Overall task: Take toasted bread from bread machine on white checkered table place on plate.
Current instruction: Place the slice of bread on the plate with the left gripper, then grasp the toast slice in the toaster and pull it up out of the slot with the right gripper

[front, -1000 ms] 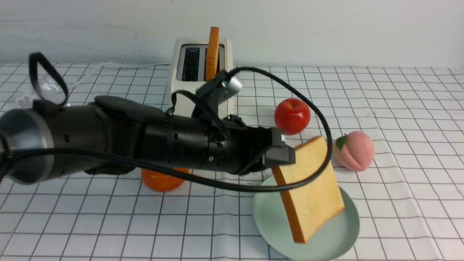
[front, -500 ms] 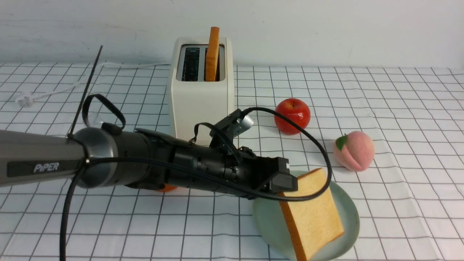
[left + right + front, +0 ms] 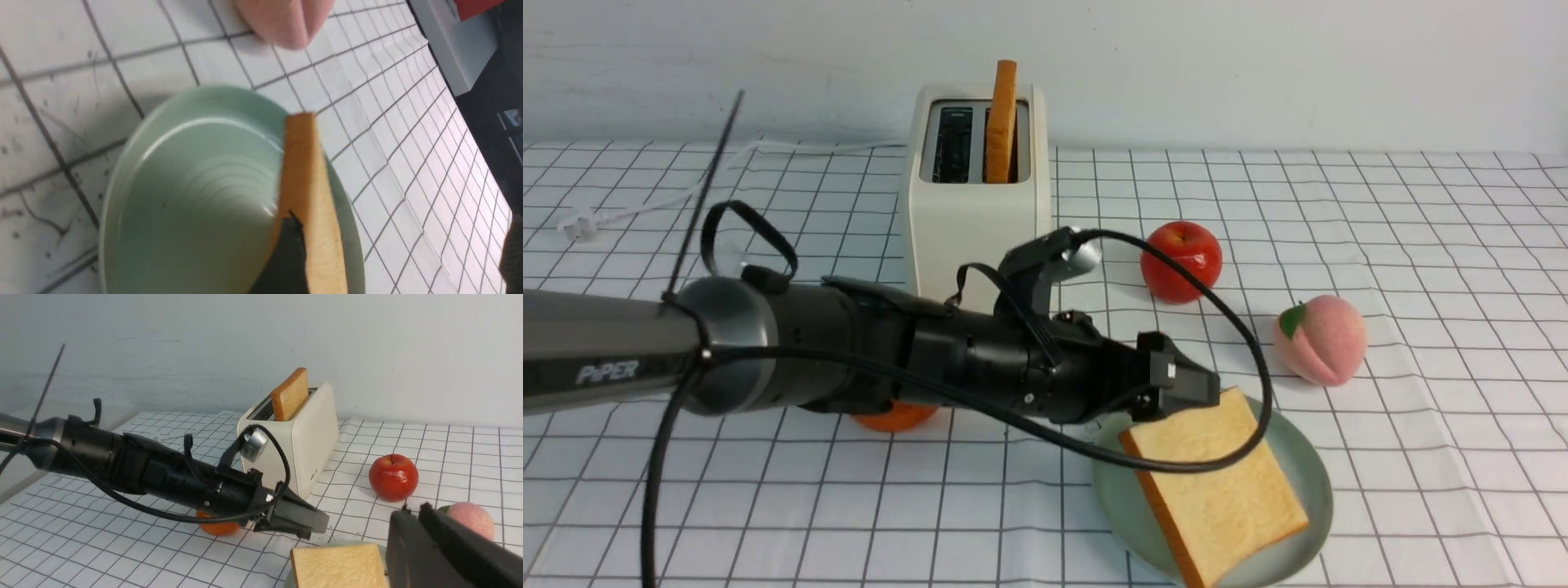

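Soft, even, bright light falls from above, and the front view is sharp. Shadows are faint: a pale one lies under the plate [image 3: 1316, 482] and the peach [image 3: 1321, 339]. The red apple [image 3: 1180, 260] carries small white glints. The left wrist view is smeared with blur, the plate's glaze showing curved highlights. In the right wrist view the right hand [image 3: 413, 512] sits dark and out of focus close to the lens.

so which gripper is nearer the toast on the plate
Left. The left gripper sits at a corner of the toast on the plate; the right gripper hangs back nearer the robot.
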`<action>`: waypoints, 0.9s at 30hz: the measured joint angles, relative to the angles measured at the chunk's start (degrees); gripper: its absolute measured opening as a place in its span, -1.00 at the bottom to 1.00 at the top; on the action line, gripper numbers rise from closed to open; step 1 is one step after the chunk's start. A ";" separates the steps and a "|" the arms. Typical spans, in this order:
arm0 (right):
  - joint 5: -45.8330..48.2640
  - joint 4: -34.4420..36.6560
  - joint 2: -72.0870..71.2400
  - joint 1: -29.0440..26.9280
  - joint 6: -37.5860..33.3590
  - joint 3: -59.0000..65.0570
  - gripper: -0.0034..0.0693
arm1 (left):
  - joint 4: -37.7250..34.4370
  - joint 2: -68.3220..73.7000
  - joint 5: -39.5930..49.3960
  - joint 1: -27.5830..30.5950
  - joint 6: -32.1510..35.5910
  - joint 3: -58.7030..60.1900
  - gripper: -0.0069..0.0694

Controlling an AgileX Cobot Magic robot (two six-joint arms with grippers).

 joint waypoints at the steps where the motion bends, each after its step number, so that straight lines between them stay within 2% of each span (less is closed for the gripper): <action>1: 0.00 0.00 0.00 0.00 0.00 0.00 -0.81 | 0.07 -0.88 -0.68 0.00 0.43 0.00 0.90; 4: 0.00 0.00 0.00 0.00 0.00 0.00 -0.81 | 1.49 -6.24 -5.51 0.00 1.79 0.00 0.88; 8: 0.07 0.00 0.00 0.00 0.00 0.00 -0.81 | 5.43 -14.12 -10.86 0.00 2.09 0.00 0.54; 10: 0.41 0.00 0.00 0.00 0.00 0.00 -0.81 | 7.62 -18.18 -12.08 0.00 1.83 0.00 0.18; 12: 1.33 0.00 0.00 0.00 0.00 0.00 -0.81 | 11.07 -24.10 -12.31 0.00 0.41 0.56 -0.39; 14: 2.11 0.00 0.06 0.00 0.00 0.00 -0.81 | 12.88 -26.70 -12.31 0.00 -0.33 1.03 -0.61; 15: 3.15 0.00 0.26 0.00 0.00 0.00 -0.81 | 15.97 -30.77 -12.35 0.00 -2.17 1.98 -0.82; 16: 3.15 0.00 0.33 0.00 0.00 0.00 -0.81 | 16.36 -31.28 -12.46 0.00 -2.46 2.11 -0.84; 24: 7.52 0.28 5.18 0.00 0.00 0.00 -0.81 | 36.60 -49.38 -21.27 0.00 -17.88 11.24 -0.85; 27: 8.31 1.80 7.06 0.00 0.00 0.00 -0.81 | 42.75 -53.70 -26.36 0.00 -20.04 14.36 -0.85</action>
